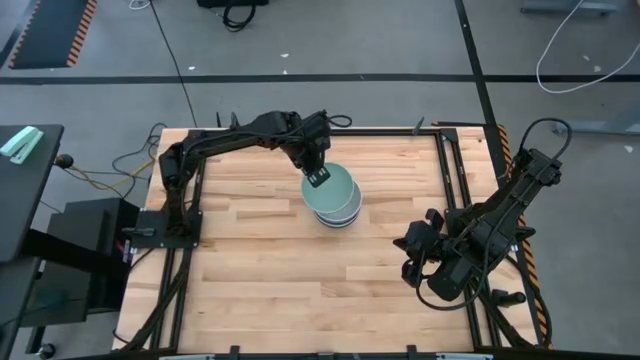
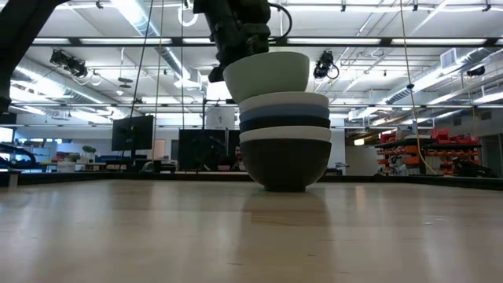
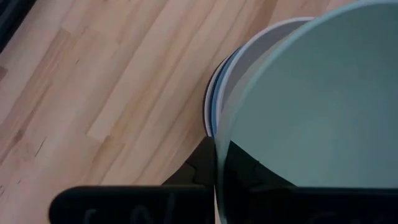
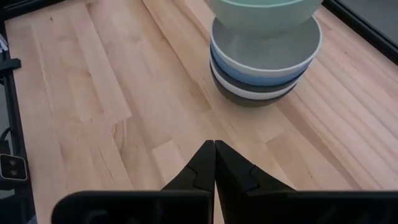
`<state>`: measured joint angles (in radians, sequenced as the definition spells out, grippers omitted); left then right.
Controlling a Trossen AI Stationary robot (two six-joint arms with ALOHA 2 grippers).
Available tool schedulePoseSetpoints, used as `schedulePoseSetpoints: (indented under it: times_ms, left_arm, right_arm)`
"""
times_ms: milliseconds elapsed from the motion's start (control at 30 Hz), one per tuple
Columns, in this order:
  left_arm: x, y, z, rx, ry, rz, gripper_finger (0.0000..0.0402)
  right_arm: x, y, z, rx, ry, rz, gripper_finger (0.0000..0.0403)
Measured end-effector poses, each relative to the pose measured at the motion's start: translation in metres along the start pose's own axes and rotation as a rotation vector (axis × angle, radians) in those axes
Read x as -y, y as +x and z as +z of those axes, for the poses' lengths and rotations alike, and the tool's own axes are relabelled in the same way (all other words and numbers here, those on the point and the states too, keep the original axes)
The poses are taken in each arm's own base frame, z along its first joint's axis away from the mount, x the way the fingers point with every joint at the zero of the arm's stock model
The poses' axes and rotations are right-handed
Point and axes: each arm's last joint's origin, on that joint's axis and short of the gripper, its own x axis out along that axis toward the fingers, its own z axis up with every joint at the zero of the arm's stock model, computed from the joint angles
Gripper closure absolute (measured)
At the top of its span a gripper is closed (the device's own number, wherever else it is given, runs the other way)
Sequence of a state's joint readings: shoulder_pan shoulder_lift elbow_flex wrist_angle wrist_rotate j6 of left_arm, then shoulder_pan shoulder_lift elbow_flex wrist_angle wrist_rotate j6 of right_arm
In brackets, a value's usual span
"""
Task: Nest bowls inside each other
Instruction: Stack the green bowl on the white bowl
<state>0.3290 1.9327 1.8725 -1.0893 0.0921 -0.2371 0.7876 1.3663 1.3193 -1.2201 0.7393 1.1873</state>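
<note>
The wooden counter [image 1: 250, 270] fills the middle of the high view, framed by dark rails, with grey floor around it. The left arm reaches from the counter's far left corner toward the centre, and its left gripper [image 1: 317, 176] sits at the far rim of the pale mint green bowl [image 1: 334, 193]; in the left wrist view the fingers [image 3: 249, 171] straddle that bowl's rim [image 3: 298, 112], one on the inside wall and one outside, clenched on it. The right arm waits folded at the counter's right edge, well apart from the bowls, its right gripper [image 1: 411, 243] pointing toward the centre; the right wrist view shows its fingers [image 4: 214, 163] pressed together with nothing between them. A stack of bowls [image 2: 284, 149] stands just beyond the counter's middle. From the low view, it is built from a black bowl [image 2: 284, 165] at the bottom resting on the wood, then a white rim [image 2: 284, 134], a dark band, a blue band [image 2: 284, 111] and a white bowl [image 2: 284, 100] on top. The mint bowl [image 2: 267, 72] is held slightly tilted right over the stack, its base down inside the top white bowl; whether it rests on it I cannot tell. In the right wrist view the same mint bowl [image 4: 264, 12] hangs above the nested rims [image 4: 264, 59].
</note>
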Motion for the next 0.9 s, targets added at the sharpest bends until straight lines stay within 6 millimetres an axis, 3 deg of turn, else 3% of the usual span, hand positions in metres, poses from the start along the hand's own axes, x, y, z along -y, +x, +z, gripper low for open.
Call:
schedulePoseSetpoints:
  times_ms: [100, 433, 900]
  left_arm:
    - [0.001, 0.001, 0.0, -0.001, 0.001, 0.0, 0.039]
    - [0.001, 0.032, 0.005, -0.042, 0.04, -0.029, 0.039]
    - [0.001, 0.031, 0.004, -0.059, 0.037, -0.024, 0.039]
  right_arm:
    - [0.0, 0.0, 0.0, 0.004, 0.0, -0.002, 0.039]
    - [0.0, 0.0, 0.0, 0.013, -0.003, -0.007, 0.039]
    - [0.0, 0.0, 0.0, 0.014, -0.002, -0.007, 0.039]
